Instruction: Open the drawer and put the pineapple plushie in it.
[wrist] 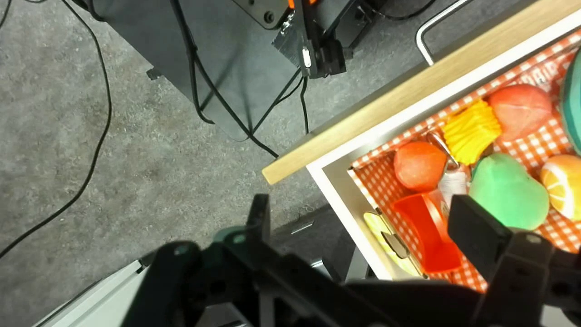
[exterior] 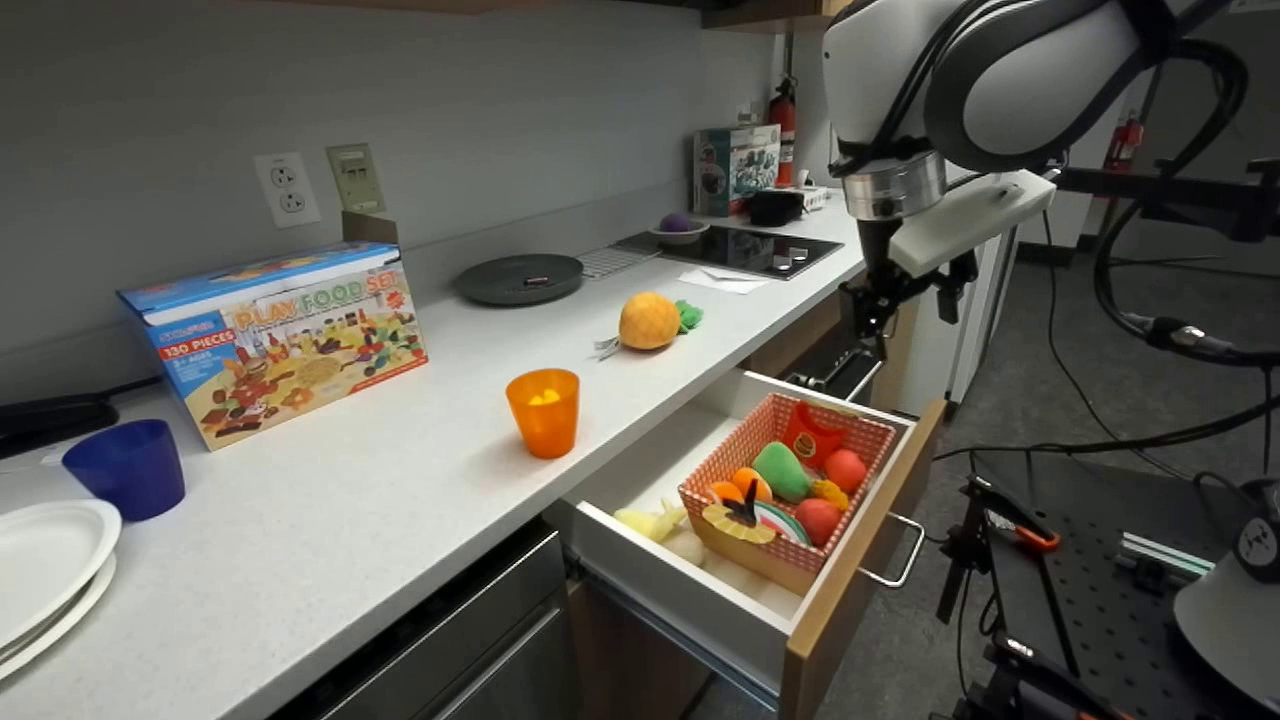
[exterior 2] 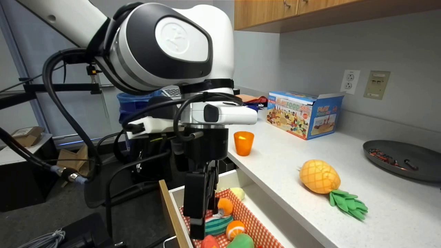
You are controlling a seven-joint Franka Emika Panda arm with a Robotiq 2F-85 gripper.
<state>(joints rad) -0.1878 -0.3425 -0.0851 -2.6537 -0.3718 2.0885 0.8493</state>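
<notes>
A pulled-out drawer [exterior: 690,605], and the pineapple plushie [exterior 2: 319,176] on the countertop [exterior: 400,500]

We see the white countertop running along the wall [exterior: 560,110] and, beside it, the Panda arm [exterior 2: 218,38], its wrist pointing down. Under the counter's edge the shallow drawer stands well out, showing pale walls and a light brown wood front with a silver bar handle [exterior: 912,556].

On the countertop we find the Play Food Set box [exterior: 290,345] and a dark round pan [exterior: 520,282], both set back near the wall. Inside the drawer sits a basket [wrist: 379,179] lined in red-and-white check.

The gripper [wrist: 364,210] hangs near the drawer's end, well apart from the plushie. In the wrist view we see its two fingers [wrist: 476,234] spread wide, one overlapping the basket and the drawer's end showing between them.

The pineapple plushie lies on its side on the countertop, between the pan and the counter's front edge, its green leaves [exterior 2: 349,205] resting on the surface. The orange plastic cup [exterior: 548,425] stands upright near the front edge, with a yellow piece [exterior: 545,397] inside.

In the basket we pick out a green toy pear [wrist: 508,195], a red carton [wrist: 438,254] and a halved toy orange [wrist: 563,184]. Just beside the plushie's body we notice a small silvery piece [exterior: 607,346]; it looks like fork tines, though we cannot be sure.
</notes>
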